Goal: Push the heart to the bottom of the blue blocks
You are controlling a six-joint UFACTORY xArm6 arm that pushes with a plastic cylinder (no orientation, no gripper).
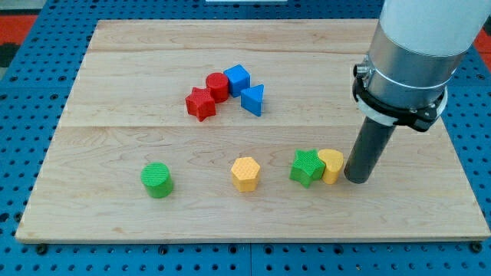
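Observation:
The yellow heart (333, 165) lies at the lower right of the wooden board, touching a green star (307, 167) on its left. My tip (357, 179) rests on the board right against the heart's right side. The blue blocks sit higher up near the middle: a blue cube (237, 78) and a blue triangle (253, 100) just below and right of it.
A red cylinder (217, 86) and a red star (200, 103) sit left of the blue blocks. A yellow hexagon (245, 173) and a green cylinder (157, 180) lie along the lower part of the board (115, 69). The arm's grey body fills the upper right.

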